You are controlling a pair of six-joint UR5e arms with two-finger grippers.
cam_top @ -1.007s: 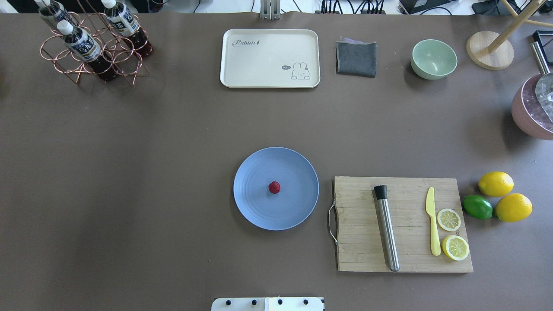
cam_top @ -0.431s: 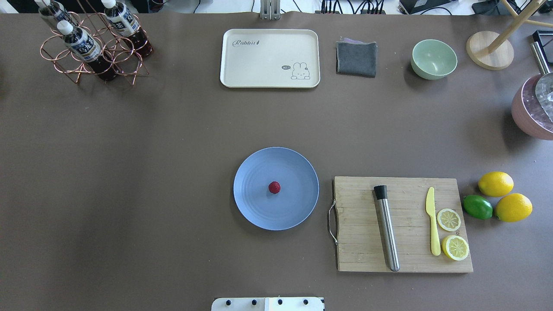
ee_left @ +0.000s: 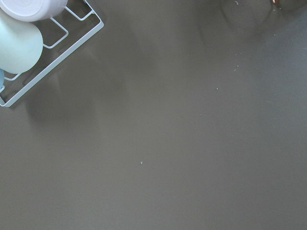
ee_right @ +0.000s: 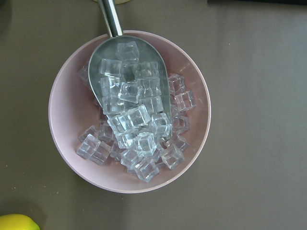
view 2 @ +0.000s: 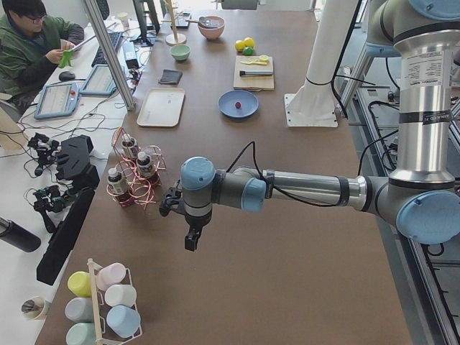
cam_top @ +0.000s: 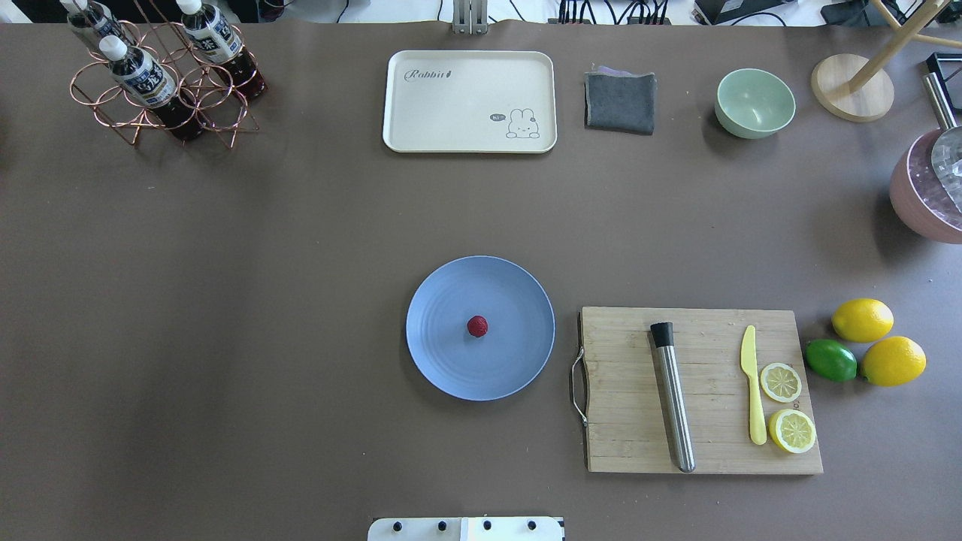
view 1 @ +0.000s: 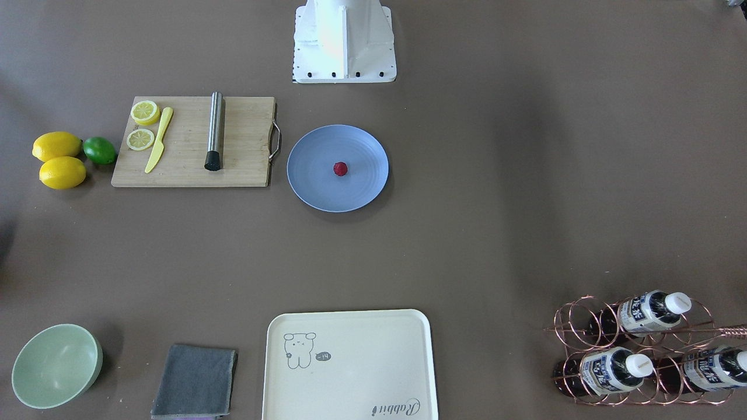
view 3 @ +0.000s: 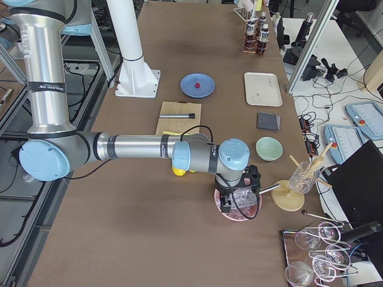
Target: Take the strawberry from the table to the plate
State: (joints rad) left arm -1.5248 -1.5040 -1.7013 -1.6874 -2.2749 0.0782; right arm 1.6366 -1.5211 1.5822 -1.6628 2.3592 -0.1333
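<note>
Strawberry (cam_top: 477, 326) is on the plate (cam_top: 518, 368), close to its centre and touching nothing else. The plate sits on the table (cam_top: 225, 300), just beside the handle end of the cutting board (cam_top: 624, 391). On the board are a steel rod (cam_top: 673, 398), a yellow knife (cam_top: 751, 391) and two lemon slices (cam_top: 781, 382). Two lemons (cam_top: 862, 319) and a lime (cam_top: 830, 360) lie just past its far edge.

My left gripper (view 2: 190, 243) hangs above the table's left end, near the copper bottle rack (view 2: 136, 180) and well apart from the plate. It looks to point straight down, though it's small in the side view. Its wrist cam shows bare table and a corner of a white wire rack (ee_left: 53, 64) holding a mint cup (ee_left: 17, 45).

My right gripper (view 3: 229, 203) hangs over the pink bowl (ee_right: 57, 110) at the right end. That wrist cam looks straight into the ice cubes (ee_right: 136, 139), with a metal scoop (ee_right: 109, 17) lying in them.

Both claws show only in the side views, so I can't tell whether either is spread or clenched.
</note>
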